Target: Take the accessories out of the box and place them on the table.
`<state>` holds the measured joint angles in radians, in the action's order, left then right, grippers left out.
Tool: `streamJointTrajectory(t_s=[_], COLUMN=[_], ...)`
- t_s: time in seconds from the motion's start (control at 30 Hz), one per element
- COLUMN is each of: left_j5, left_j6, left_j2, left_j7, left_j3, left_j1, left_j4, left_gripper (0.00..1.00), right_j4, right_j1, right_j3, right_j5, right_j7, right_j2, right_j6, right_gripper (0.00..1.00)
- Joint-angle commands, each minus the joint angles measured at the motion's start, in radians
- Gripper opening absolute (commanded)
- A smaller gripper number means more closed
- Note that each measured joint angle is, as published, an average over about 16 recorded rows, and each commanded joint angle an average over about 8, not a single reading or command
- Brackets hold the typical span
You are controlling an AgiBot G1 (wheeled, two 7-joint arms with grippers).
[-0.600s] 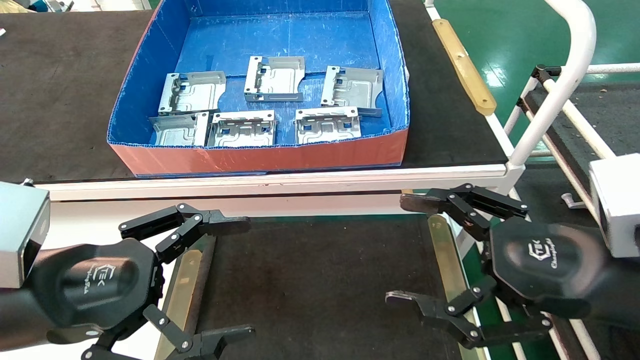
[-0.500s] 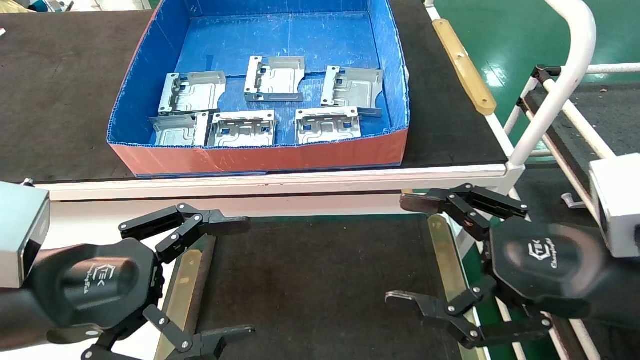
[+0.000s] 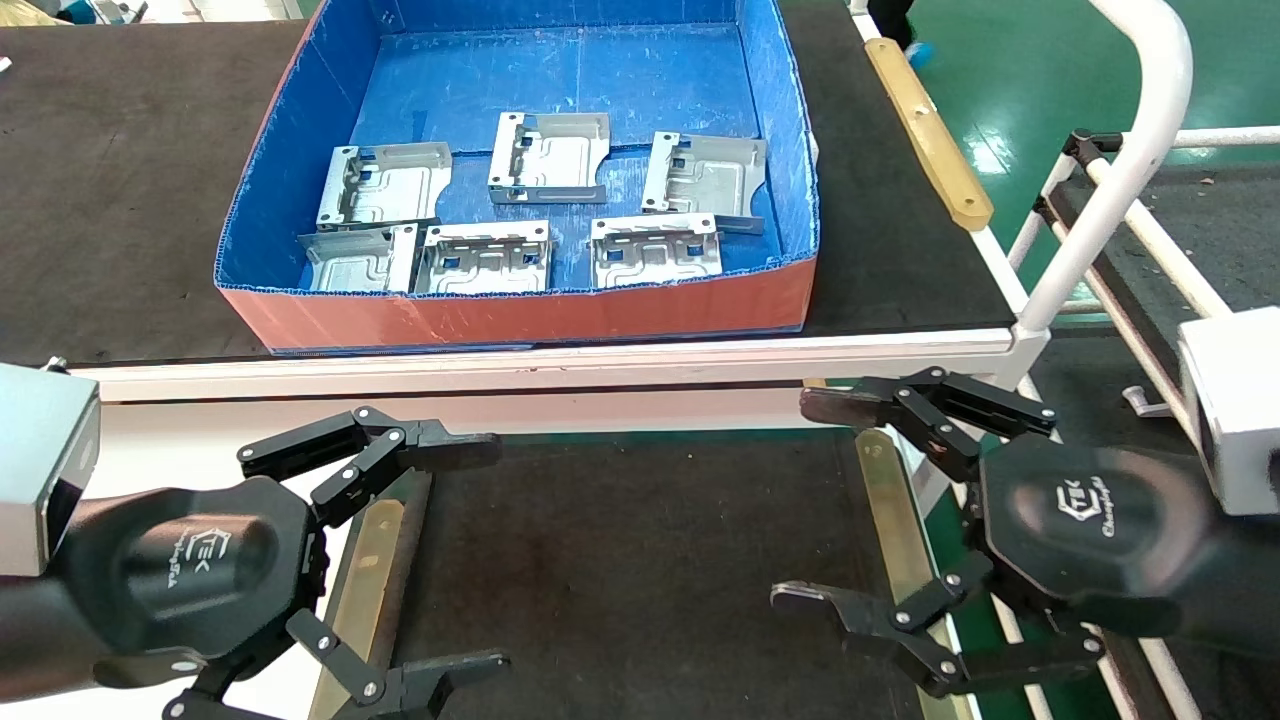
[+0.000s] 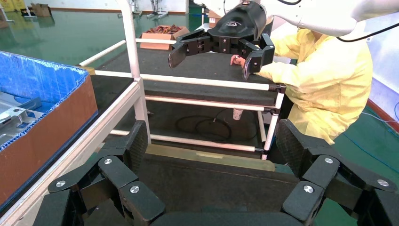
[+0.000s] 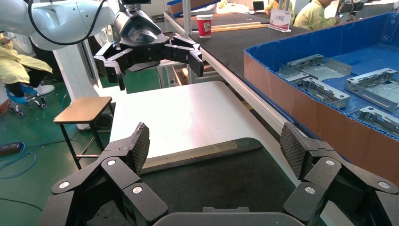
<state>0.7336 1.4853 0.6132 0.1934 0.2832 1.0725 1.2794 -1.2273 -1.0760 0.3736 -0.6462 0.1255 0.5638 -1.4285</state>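
Several silver stamped plates, the accessories (image 3: 548,158), lie in two rows in the front half of the blue box (image 3: 520,312), which has an orange-red front wall. The box stands on the bench beyond the table (image 3: 640,560), a black-matted surface below my grippers. My left gripper (image 3: 490,555) is open and empty over the table's left edge. My right gripper (image 3: 795,500) is open and empty over its right edge. The right wrist view shows the plates (image 5: 320,66) and the box wall (image 5: 329,127). The left wrist view shows the box corner (image 4: 47,122).
The box rests on a longer black-matted bench (image 3: 120,180) with a white front rail (image 3: 550,360). Brass strips (image 3: 885,520) line the table's sides. A white tube frame (image 3: 1120,170) rises at the right. A person in yellow (image 4: 329,84) stands beyond it. A stool (image 5: 82,109) stands to my left.
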Motion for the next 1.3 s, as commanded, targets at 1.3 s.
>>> streamJointTrajectory(t_s=[1.3], left_j5=[0.502], left_j6=[-0.502], left_j2=[0.289], left_j7=[0.162], left_j3=[0.179], left_j1=[0.475], left_j4=[-0.466], left_gripper=[1.00], right_j4=[0.000], right_j1=[0.000], right_j3=[0.000], right_j5=[0.000], right_j7=[0.000], right_j2=[0.000], right_j6=[0.000], right_gripper=[1.00])
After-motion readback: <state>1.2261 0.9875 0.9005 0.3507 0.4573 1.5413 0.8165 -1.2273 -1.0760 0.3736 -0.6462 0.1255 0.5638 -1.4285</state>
